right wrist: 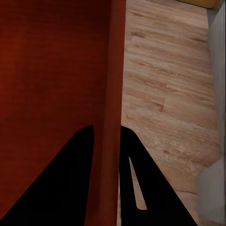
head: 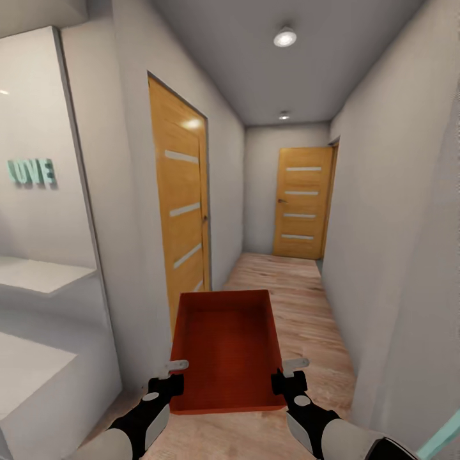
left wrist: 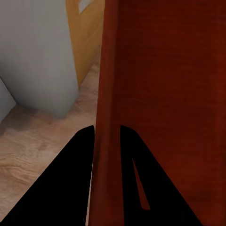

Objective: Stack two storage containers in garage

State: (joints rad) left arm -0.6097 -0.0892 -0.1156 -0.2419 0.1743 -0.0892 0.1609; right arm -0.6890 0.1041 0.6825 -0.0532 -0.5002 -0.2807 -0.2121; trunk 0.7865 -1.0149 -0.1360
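Light wood-plank floor (head: pixel 287 300) runs down the corridor to the far wooden door (head: pixel 303 202); nothing lies on it.

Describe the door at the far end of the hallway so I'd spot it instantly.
Follow the wood-plank floor down the narrow corridor to its end wall. There stands the far door, seen face-on, orange wood with four pale horizontal strips. The nearer door sits in the left wall, seen at a steep angle.

One text can be read: the letters "LOVE" (head: pixel 30 172), in pale green raised capitals, stand on the grey wall (head: pixel 38 128) at the left side of the head view, above a white shelf (head: pixel 38 276). The first letter is close to the picture edge. The other surfaces carry no readable writing.
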